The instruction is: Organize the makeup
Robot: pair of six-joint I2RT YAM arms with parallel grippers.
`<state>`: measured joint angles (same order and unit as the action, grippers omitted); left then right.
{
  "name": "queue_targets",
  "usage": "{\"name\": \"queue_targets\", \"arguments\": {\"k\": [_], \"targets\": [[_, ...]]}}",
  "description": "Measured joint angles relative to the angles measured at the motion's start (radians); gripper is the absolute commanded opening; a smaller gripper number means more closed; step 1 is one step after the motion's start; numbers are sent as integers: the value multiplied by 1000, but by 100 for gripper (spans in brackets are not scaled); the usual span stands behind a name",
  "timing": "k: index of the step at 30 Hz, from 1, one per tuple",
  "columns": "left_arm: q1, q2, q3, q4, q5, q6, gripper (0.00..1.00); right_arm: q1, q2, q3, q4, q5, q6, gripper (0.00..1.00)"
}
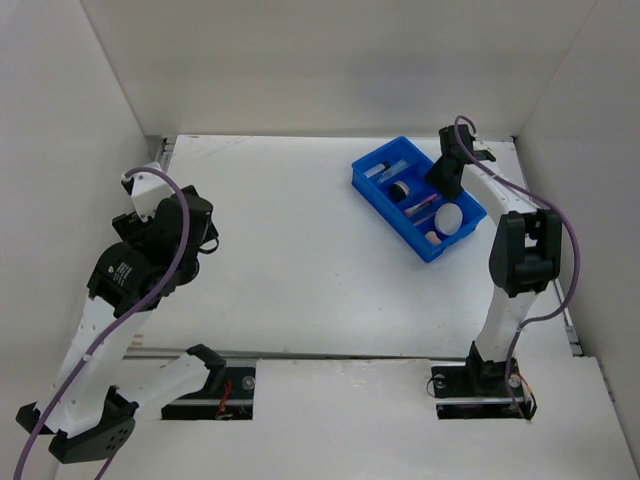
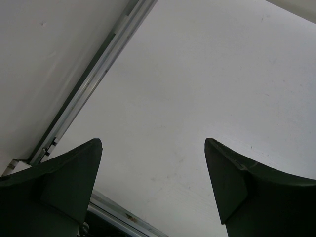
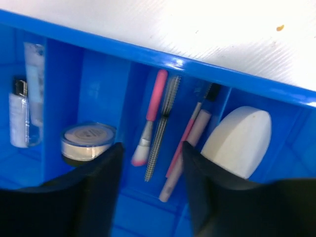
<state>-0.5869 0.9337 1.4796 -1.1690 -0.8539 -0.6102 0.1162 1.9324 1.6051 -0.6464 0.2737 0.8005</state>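
The desk [image 1: 300,260] carries the blue divided tray [image 1: 388,218] at its far right, and I see no makeup lying loose outside it. My right hand [image 1: 447,178] hovers over the tray, fingers apart with nothing between them. My left hand [image 2: 153,145] is spread open and empty above bare desk, well apart. Each kind has its own compartment: cream puff [image 3: 239,140], round compact [image 3: 88,140], clear tubes [image 3: 22,111], slim pink brushes and pencils [image 3: 154,106]. I judge the sorting essentially finished, with only pulling back left.
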Motion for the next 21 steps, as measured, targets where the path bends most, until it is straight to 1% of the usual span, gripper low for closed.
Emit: {"name": "queue_targets", "arguments": {"k": [1,2,4,7,10,11,13,18,21], "targets": [[0,2,0,0,0,0,82,0,3,8,-4,-3,-6,67],[0,6,0,0,0,0,82,0,3,18,-6,-8,-10,70],[0,13,0,0,0,0,82,1,-4,42,-8,-9,-20,84],[0,21,0,1,1,0,82,2,-58,56,-15,3,-43,100],[0,25,0,7,2,3,82,2,-166,54,-35,47,-65,100],[0,26,0,11,4,4,84,2,-217,46,-34,67,-69,100],[0,26,0,18,6,8,84,2,-330,16,-35,116,-73,100],[0,31,0,44,15,22,84,2,-645,-110,-46,268,-70,100],[0,41,0,60,20,32,84,2,-785,-185,-61,363,-61,100]]}}
